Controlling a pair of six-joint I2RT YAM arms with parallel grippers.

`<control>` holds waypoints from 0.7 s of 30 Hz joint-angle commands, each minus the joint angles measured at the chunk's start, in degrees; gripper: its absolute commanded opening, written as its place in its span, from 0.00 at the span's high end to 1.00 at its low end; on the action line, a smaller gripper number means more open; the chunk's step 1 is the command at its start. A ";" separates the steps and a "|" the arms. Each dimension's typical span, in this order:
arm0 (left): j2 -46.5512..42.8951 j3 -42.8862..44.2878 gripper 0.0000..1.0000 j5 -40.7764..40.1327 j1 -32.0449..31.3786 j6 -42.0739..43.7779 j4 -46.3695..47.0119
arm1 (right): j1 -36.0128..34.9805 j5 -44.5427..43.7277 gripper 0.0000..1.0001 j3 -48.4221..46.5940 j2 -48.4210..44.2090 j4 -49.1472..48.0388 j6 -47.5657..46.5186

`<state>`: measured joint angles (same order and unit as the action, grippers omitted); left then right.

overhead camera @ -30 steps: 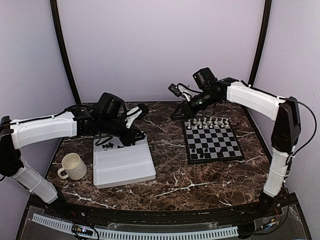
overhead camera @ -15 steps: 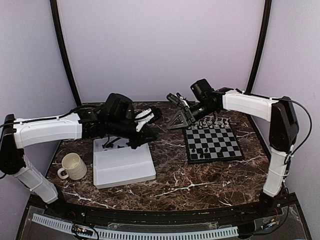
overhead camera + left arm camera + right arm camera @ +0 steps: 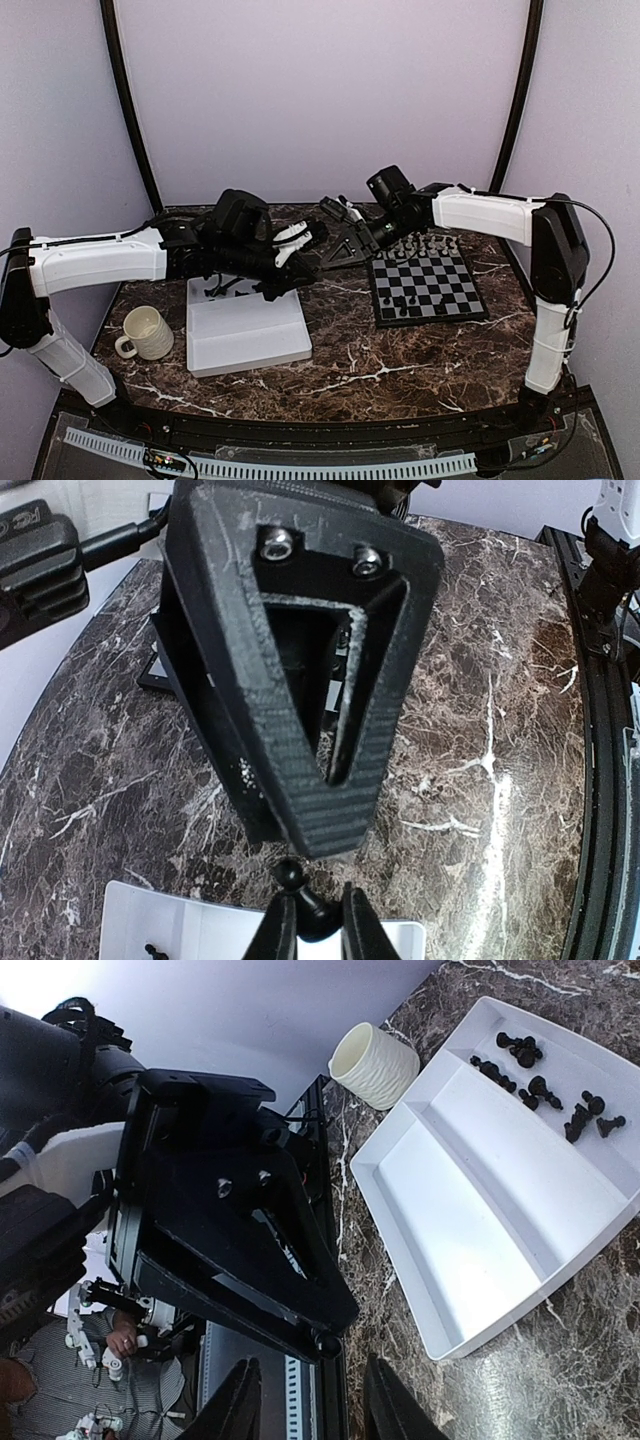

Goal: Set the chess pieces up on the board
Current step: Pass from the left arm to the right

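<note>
My left gripper [image 3: 312,262] is shut on a black pawn [image 3: 300,900] and holds it in the air between the white tray [image 3: 245,330] and the board [image 3: 425,282]. My right gripper [image 3: 338,252] is open and faces it tip to tip. In the right wrist view the pawn's round head [image 3: 328,1344] pokes out of the left fingers, just ahead of my right gripper [image 3: 310,1405]. In the left wrist view the pawn sits in my left gripper [image 3: 315,930], just under one of the right gripper's fingers [image 3: 320,730]. White pieces [image 3: 415,243] line the board's far row. A few black pieces [image 3: 405,303] stand near its front.
Several loose black pieces [image 3: 545,1080] lie in the tray's far strip, also seen from the top [image 3: 215,288]. A white ribbed mug [image 3: 145,332] stands left of the tray. Marble tabletop [image 3: 400,360] lies in front of tray and board.
The left gripper has moved right from over the tray's far strip, carrying the pawn. The right gripper has swung left from the board's far corner to meet it.
</note>
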<state>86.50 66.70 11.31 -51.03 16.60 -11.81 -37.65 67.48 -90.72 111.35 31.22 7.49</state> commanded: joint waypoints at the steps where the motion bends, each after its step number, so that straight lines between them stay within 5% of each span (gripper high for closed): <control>1: -0.17 1.61 0.90 -0.05 -0.39 1.15 0.57 | -1.04 0.46 0.65 -0.96 1.44 -1.44 0.57; 21: 0.31 1.24 0.90 0.23 -0.45 1.37 0.83 | -2.39 4.79 0.90 -1.24 3.51 -5.85 4.96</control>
<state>86.56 66.70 11.27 -51.13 17.08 -11.81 -39.38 69.12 -90.91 113.93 28.73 10.83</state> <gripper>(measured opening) 0.145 0.128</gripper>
